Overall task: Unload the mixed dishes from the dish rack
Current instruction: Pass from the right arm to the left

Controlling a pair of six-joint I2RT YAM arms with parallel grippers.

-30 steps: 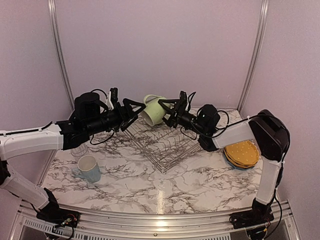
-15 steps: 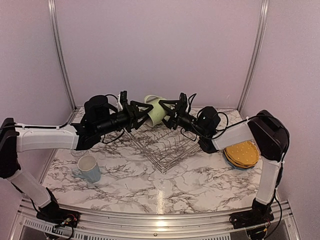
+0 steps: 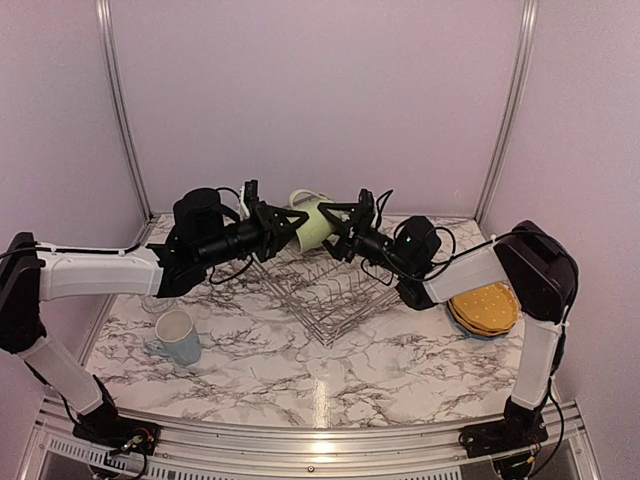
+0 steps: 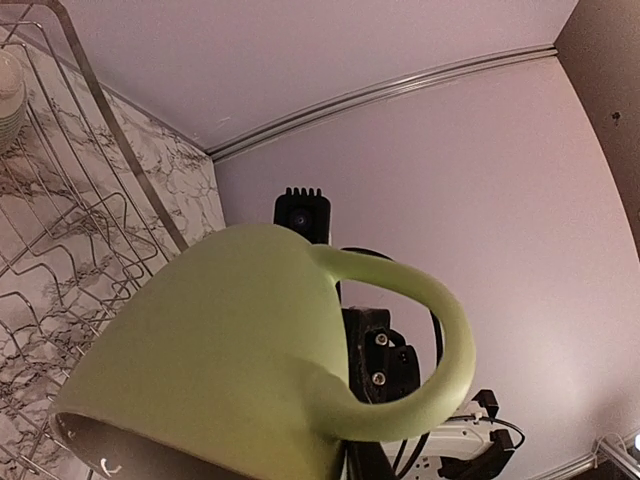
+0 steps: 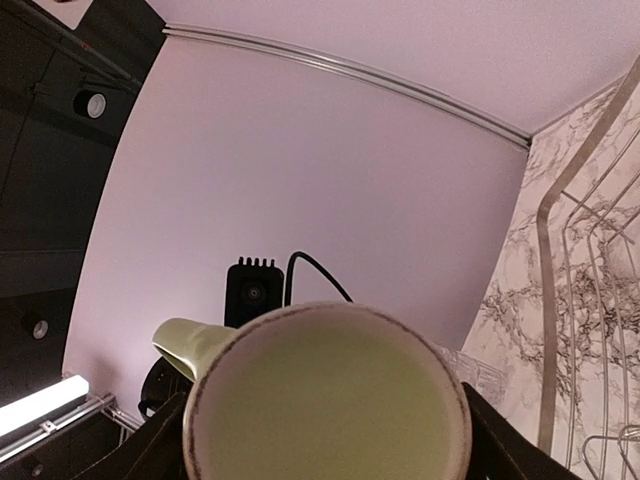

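Note:
The pale green cup (image 3: 312,228) hangs tilted in the air above the back of the dish rack (image 3: 330,292), between my two grippers. My right gripper (image 3: 337,226) holds it across its body; its dark fingers (image 5: 492,432) flank the cup (image 5: 325,400), whose base faces that camera. My left gripper (image 3: 284,222) is shut at the cup's left side, on its rim as far as I can tell. In the left wrist view the cup (image 4: 230,350) and its handle fill the lower frame and hide my own fingers. The wire rack (image 4: 80,230) shows a small white stack of dishes in it.
A light blue mug (image 3: 178,337) stands at the front left of the marble table. A yellow-orange plate (image 3: 484,306) lies on a stack at the right, under my right arm. Walls close the back and both sides.
My left arm has reached right to the cup and its jaws have closed there. The right gripper and the cup have hardly moved.

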